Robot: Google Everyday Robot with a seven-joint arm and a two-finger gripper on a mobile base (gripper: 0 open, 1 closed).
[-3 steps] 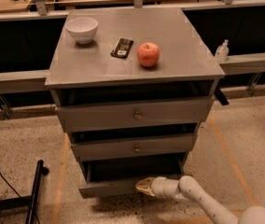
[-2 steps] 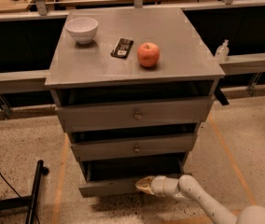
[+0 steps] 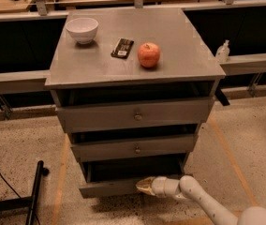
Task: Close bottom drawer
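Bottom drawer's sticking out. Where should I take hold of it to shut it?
Probably the middle of the bottom drawer front panel, approached straight from the front: the panel juts out flat and wide, facing outward. The end effector sits at that spot now.

Speckled floor (image 3: 20, 139), perhaps terrazzo.

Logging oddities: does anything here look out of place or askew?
The bottom drawer stands out most: it juts forward of the cabinet. The hand is at its front panel. Nothing spilled or damaged.
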